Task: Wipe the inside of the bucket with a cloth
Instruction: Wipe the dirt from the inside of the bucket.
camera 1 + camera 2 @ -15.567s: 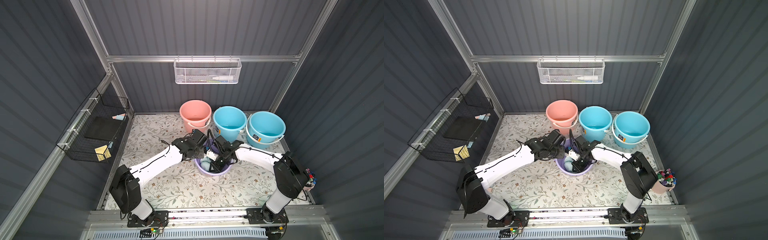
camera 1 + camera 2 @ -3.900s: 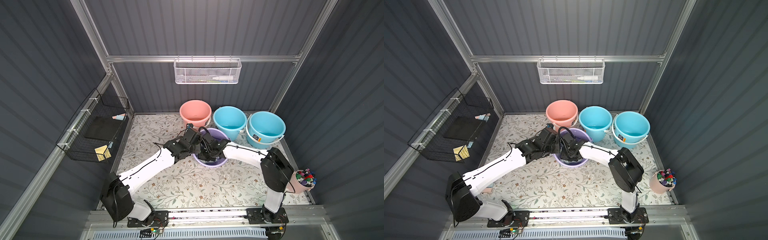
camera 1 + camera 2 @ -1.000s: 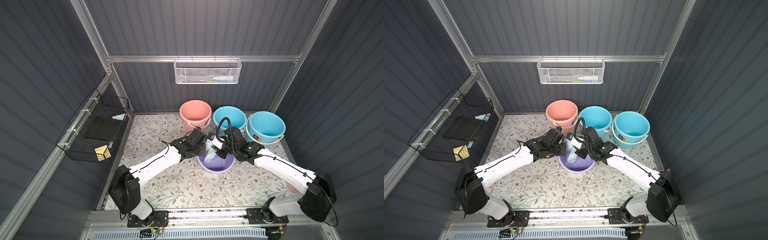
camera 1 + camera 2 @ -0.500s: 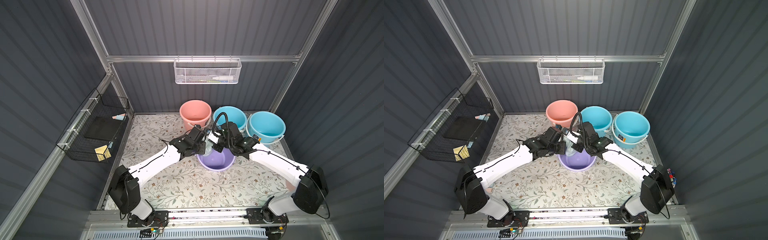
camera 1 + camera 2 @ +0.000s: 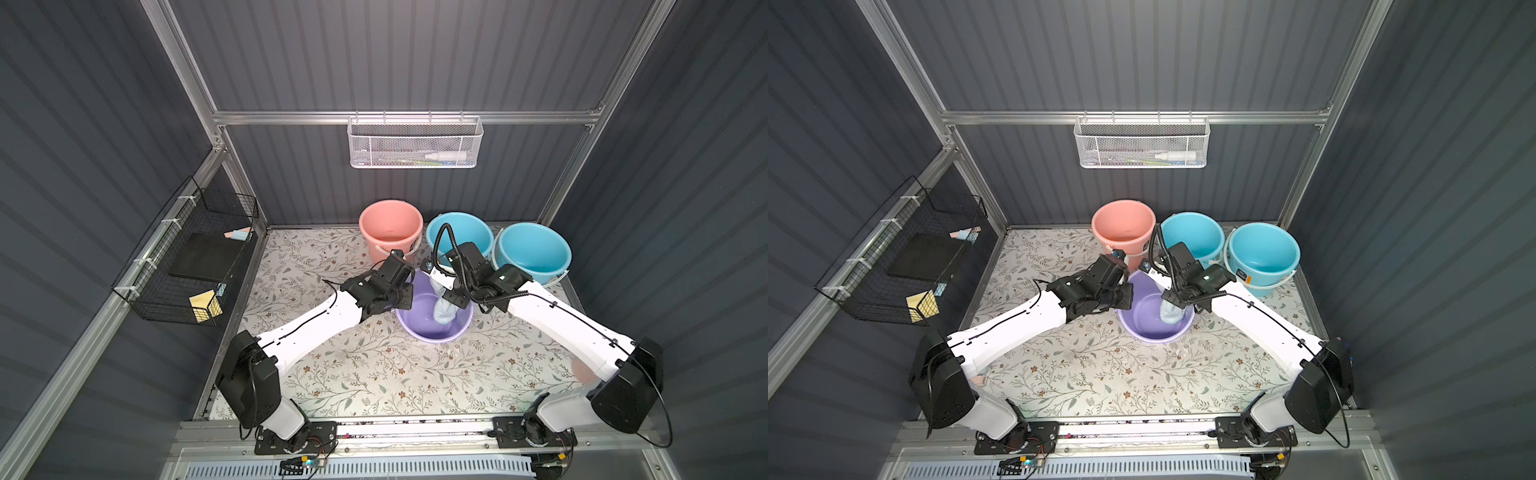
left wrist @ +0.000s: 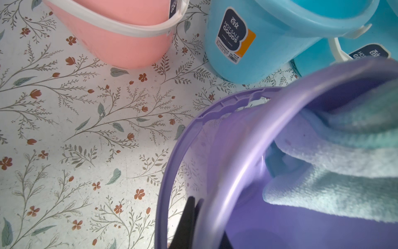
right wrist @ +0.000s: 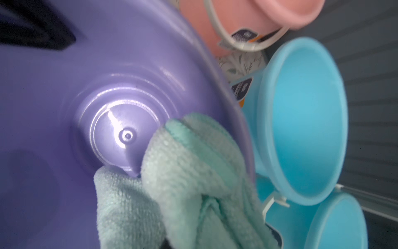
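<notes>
Right gripper point(image 5: 451, 296) is pinched tight on the top of the cloth point(image 5: 444, 313). The cloth hangs beneath it inside the purple bucket point(image 5: 430, 336), bunched against the near wall and just reaching the base. Across the mouth, the left gripper point(image 5: 404, 299) is clamped on the rim, one finger inside, one outside. The worry is that only a bunched end meets plastic, so a sweep could skip patches. Push harder and the light bucket may twist out of that rim pinch, or bump the blue bucket point(image 5: 459, 235) just behind.
</notes>
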